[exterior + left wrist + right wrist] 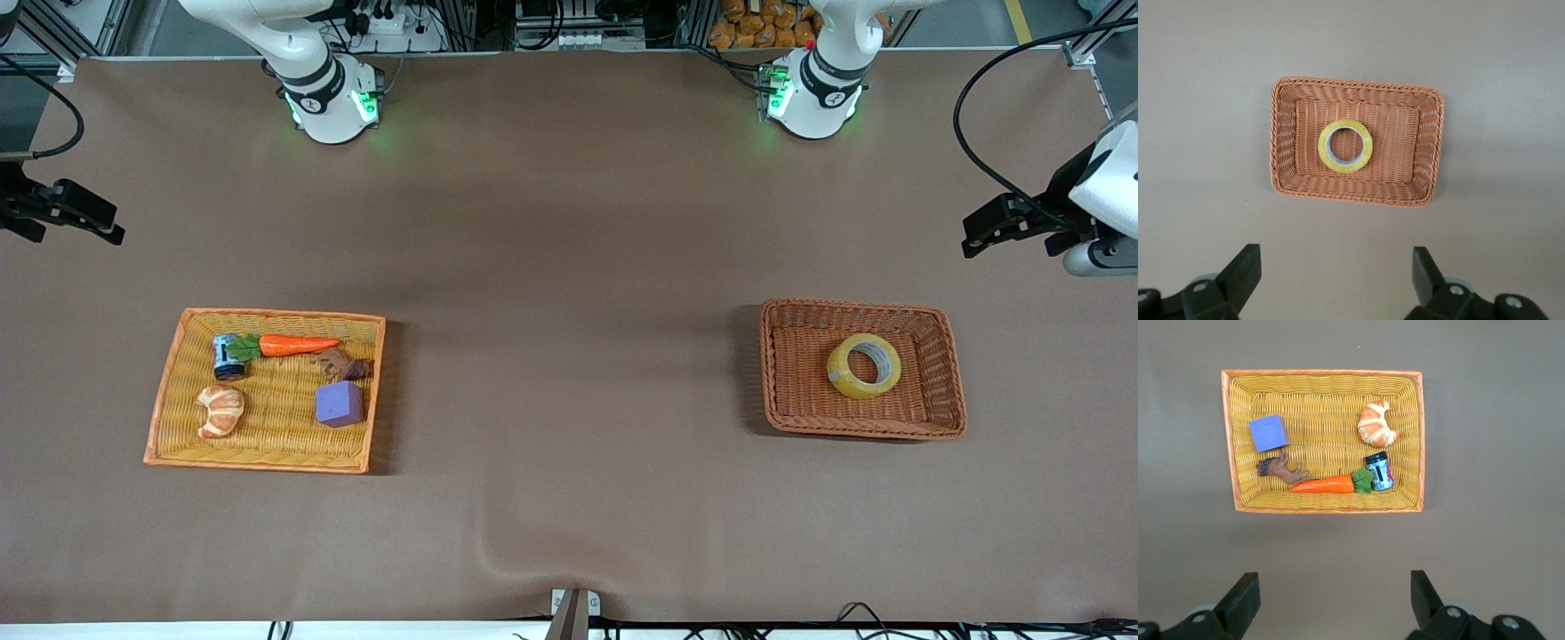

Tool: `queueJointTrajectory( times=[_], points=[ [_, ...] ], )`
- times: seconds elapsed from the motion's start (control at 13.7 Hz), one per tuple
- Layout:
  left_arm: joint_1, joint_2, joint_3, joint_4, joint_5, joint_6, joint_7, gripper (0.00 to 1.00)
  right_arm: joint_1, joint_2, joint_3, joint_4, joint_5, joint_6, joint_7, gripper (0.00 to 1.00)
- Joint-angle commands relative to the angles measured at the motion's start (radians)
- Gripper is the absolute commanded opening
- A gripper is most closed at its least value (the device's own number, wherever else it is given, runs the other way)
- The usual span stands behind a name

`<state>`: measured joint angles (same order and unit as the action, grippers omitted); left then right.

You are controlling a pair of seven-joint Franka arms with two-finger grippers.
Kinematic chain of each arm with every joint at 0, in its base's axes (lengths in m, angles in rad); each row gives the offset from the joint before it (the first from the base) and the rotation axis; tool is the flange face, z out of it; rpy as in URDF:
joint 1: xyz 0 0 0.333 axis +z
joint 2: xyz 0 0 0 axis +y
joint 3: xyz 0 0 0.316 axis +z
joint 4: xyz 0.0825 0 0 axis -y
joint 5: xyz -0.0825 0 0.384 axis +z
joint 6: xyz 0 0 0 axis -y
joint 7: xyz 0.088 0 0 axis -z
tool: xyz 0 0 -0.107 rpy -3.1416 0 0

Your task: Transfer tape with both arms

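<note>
The tape [864, 365], a yellowish ring with a grey core, lies flat in the brown wicker basket [942, 373] toward the left arm's end of the table. It also shows in the left wrist view [1345, 145], inside the basket [1288, 140]. My left gripper [982, 233] hangs open and empty high over the table's edge at the left arm's end, its own view [1336, 273] looking down on the basket. My right gripper [102, 227] hangs open and empty over the table's edge at the right arm's end; it shows in its own view [1335, 593].
A yellow wicker basket [169, 400] toward the right arm's end holds a carrot [293, 345], a croissant [220, 411], a purple cube [340, 404], a small can [228, 356] and a brown toy animal [345, 364]. The basket shows in the right wrist view [1325, 387].
</note>
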<state>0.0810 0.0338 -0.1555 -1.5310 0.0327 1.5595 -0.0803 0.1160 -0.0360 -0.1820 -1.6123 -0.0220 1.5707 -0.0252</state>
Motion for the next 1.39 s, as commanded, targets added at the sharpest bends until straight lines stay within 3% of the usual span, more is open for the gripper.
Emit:
queueJointTrajectory(
  times=[0.0,0.66,0.95,1.32],
  points=[
    [0.006,-0.031,-0.012,-0.02,-0.02,-0.024,-0.013,1.0,-0.004,0.013,0.007,0.023,0.001,-0.008,-0.009,1.0],
    [-0.067,-0.058,0.028,-0.026,-0.02,-0.055,0.007,1.0,-0.018,0.016,0.006,0.025,0.007,-0.004,-0.015,1.0],
    [-0.133,-0.057,0.103,-0.024,-0.02,-0.061,0.007,1.0,-0.015,0.024,0.006,0.026,0.019,0.002,-0.013,1.0],
    [-0.132,-0.054,0.103,-0.017,-0.017,-0.067,0.007,1.0,-0.018,0.024,0.004,0.022,0.051,0.003,-0.015,1.0]
  ],
)
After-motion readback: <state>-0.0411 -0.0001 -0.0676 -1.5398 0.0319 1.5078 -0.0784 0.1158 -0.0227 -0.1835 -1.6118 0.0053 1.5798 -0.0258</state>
